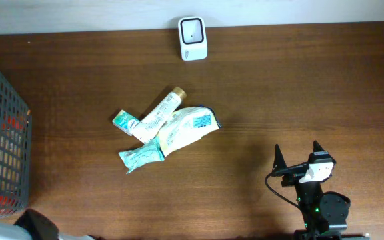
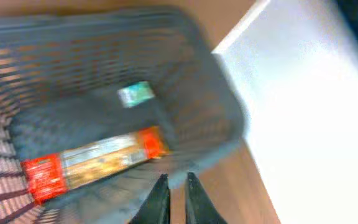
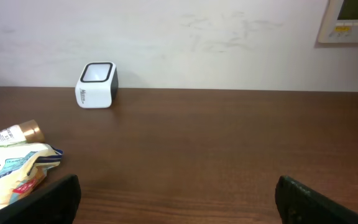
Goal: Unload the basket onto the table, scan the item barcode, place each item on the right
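- The task seems to be partly done. No item is at the scanner (image 1: 192,38) now, and neither pincer carries one.
- The basket (image 1: 5,100) stands far to the left of the scanner. It holds an orange-red packet (image 2: 92,165) and a small green pack (image 2: 135,94); I judge these are finished.
- Four items wait in front of the scanner, a little to its left: a tube (image 1: 159,113), a pouch (image 1: 189,127), a small green box (image 1: 124,121) and a pale green packet (image 1: 141,157).
- The left gripper (image 2: 176,183) hangs over the basket, far from the scanner. Its jaws are almost together and nothing is between them.
- The right gripper (image 1: 297,150) is in front of the scanner and to its right, wide open and empty.
- Nothing stands between the items and the scanner. However, the tube and the pouch touch, so a clean grasp of one may be difficult.
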Tool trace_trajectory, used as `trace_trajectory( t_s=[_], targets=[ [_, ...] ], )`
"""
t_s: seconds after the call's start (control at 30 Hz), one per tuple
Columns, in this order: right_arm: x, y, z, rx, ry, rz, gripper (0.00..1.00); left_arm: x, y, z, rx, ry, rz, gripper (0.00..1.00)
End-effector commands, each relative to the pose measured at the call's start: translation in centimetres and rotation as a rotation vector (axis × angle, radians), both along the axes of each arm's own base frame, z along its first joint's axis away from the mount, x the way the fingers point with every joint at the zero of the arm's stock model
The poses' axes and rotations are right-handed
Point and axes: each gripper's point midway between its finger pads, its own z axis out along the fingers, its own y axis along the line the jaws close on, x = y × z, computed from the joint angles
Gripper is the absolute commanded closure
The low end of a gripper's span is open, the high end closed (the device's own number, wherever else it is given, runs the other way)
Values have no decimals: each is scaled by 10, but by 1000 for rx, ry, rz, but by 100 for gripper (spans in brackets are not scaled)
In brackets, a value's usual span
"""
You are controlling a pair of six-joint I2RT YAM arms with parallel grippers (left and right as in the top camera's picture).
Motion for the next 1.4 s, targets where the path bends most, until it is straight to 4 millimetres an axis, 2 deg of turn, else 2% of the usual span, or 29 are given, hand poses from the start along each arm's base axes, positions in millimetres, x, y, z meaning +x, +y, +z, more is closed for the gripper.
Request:
trace_trajectory(
  t_s=[0.0, 0.1, 0.2, 0.23, 0.27, 0.3, 0.33, 0.37, 0.47, 0.7, 0.83, 0.87, 0.9, 0.93, 1.0, 1.03, 1.07, 1.13, 1.17, 1.2, 1.23, 1.33, 1.37],
  targets=[
    [0, 0, -2, 0, 3, 3, 1, 49, -57, 10, 38, -18, -225, 93],
    [0, 0, -2, 0, 3, 3, 1, 96, -113, -3, 36, 28, -371, 96],
    [0, 0, -2, 0, 3, 3, 1, 126, -158, -17, 41, 74, -490, 81],
    [0, 0, -2, 0, 3, 3, 1, 132, -171, -21, 34, 86, -528, 69],
    [0, 0, -2, 0, 3, 3, 1, 137, -190, -27, 21, 102, -584, 38],
    [0, 0, -2, 0, 3, 3, 1, 143, -217, -30, -8, 96, -671, 28],
    [0, 0, -2, 0, 3, 3, 1, 146, -235, -31, -39, 85, -735, 24],
    [0, 0, -2, 0, 3, 3, 1, 146, -258, -31, -79, 66, -817, 1],
    [0, 0, -2, 0, 3, 3, 1, 146, -283, -28, -110, 44, -899, 1],
    [0, 0, -2, 0, 3, 3, 1, 140, -299, -30, -167, 44, -963, 0],
    [0, 0, -2, 0, 3, 3, 1, 133, -300, -36, -188, 78, -964, 2],
    [0, 0, -2, 0, 3, 3, 1, 135, -293, -37, -154, 87, -940, 7],
    [0, 0, -2, 0, 3, 3, 1, 141, -283, -35, -58, 98, -938, 16],
    [0, 0, -2, 0, 3, 3, 1, 150, -270, -27, 81, 102, -942, 27],
    [0, 0, -2, 0, 3, 3, 1, 169, -236, -2, 325, 90, -837, 39],
    [0, 0, -2, 0, 3, 3, 1, 179, -215, 22, 445, 46, -741, 40],
    [0, 0, -2, 0, 3, 3, 1, 186, -191, 47, 532, -7, -638, 34],
    [0, 0, -2, 0, 3, 3, 1, 186, -148, 72, 584, -70, -483, 35],
    [0, 0, -2, 0, 3, 3, 1, 182, -128, 77, 592, -77, -433, 36],
    [0, 0, -2, 0, 3, 3, 1, 175, -102, 76, 577, -74, -350, 8],
    [0, 0, -2, 0, 3, 3, 1, 169, -76, 70, 539, -70, -268, 0],
    [0, 0, -2, 0, 3, 3, 1, 165, -18, 33, 474, 34, -157, 0],
    [0, 0, -2, 0, 3, 3, 1, 168, 4, 7, 441, 106, -130, 6]
  ],
)
